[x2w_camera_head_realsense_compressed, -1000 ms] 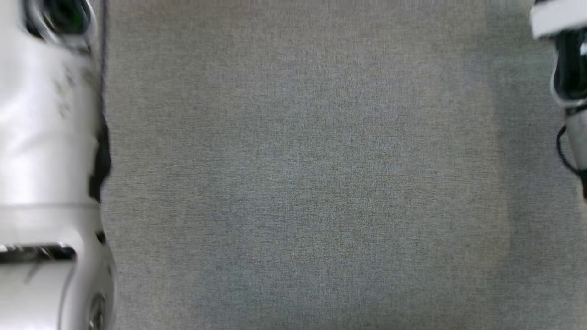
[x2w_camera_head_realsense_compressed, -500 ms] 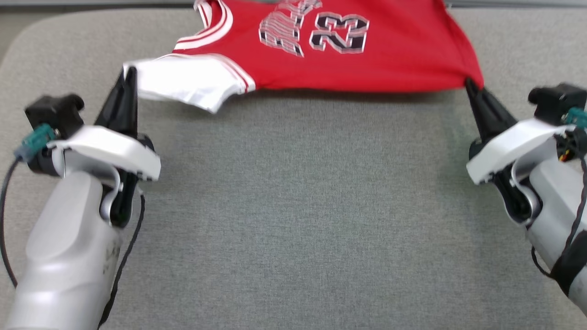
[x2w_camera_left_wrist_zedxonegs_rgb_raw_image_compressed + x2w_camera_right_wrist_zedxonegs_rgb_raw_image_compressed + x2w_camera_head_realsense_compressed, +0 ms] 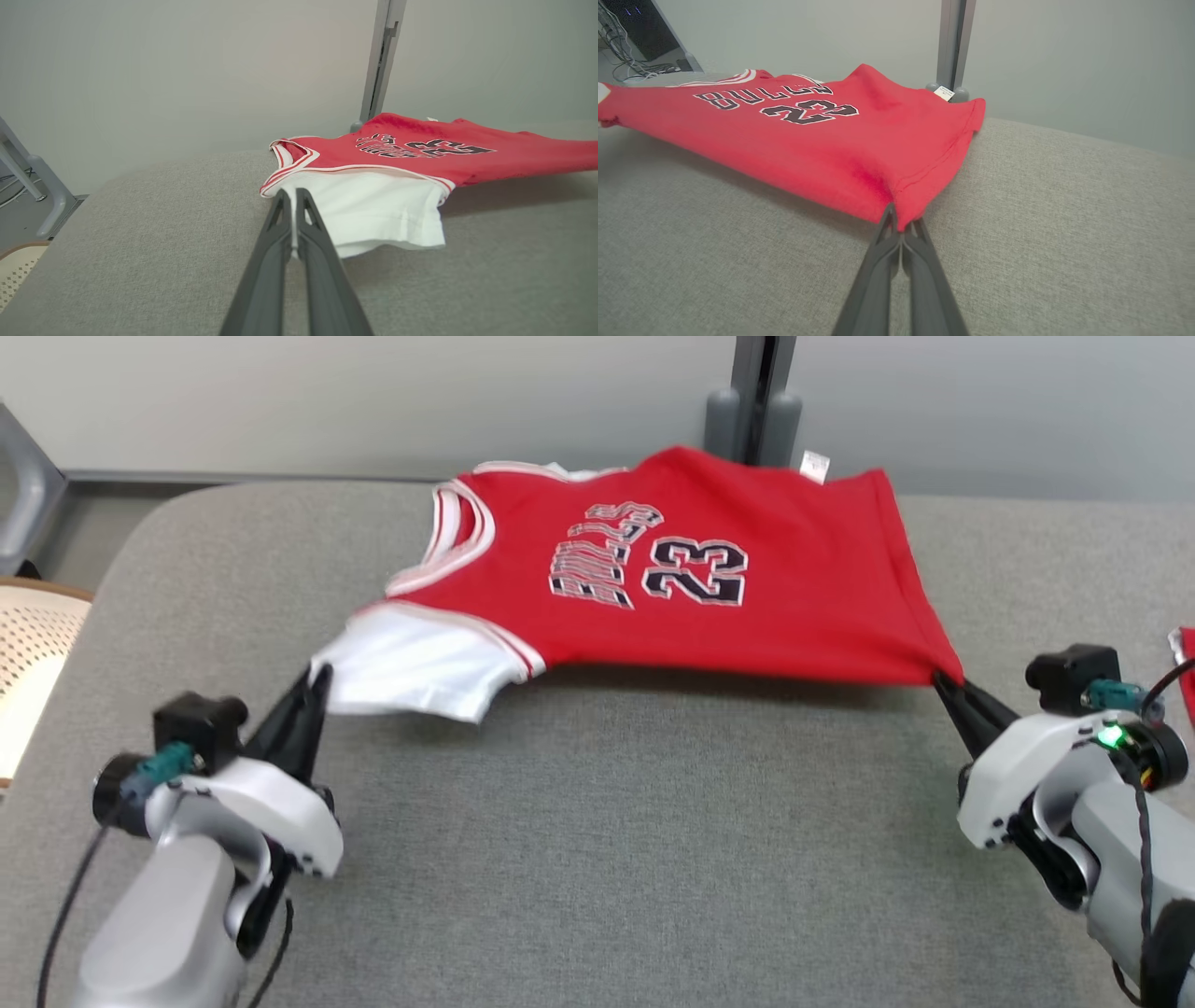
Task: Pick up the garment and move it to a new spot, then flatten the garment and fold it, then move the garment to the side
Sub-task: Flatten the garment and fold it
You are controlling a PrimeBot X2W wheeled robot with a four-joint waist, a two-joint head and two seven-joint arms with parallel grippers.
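Note:
The garment (image 3: pixel 709 579) is a red jersey with the number 23, white trim and a white sleeve (image 3: pixel 411 663), stretched across the far half of the grey padded table (image 3: pixel 616 840). My left gripper (image 3: pixel 316 679) is shut on the white sleeve's corner; in the left wrist view the left gripper (image 3: pixel 292 196) pinches the garment (image 3: pixel 373 205) at that edge. My right gripper (image 3: pixel 941 679) is shut on the red hem corner, and in the right wrist view the right gripper (image 3: pixel 901 221) clamps the garment (image 3: pixel 817 135). The near edge hangs slightly above the table between both grippers.
A grey post (image 3: pixel 754 401) rises behind the table against a pale wall. A tan perforated chair seat (image 3: pixel 28 653) stands at the left edge. Something small and red (image 3: pixel 1184 663) lies at the far right. The near half of the table is bare grey fabric.
The head camera has tilted up from bare table to the whole garment and wall. Both grippers stay shut on the garment's corners, which remain stretched between them.

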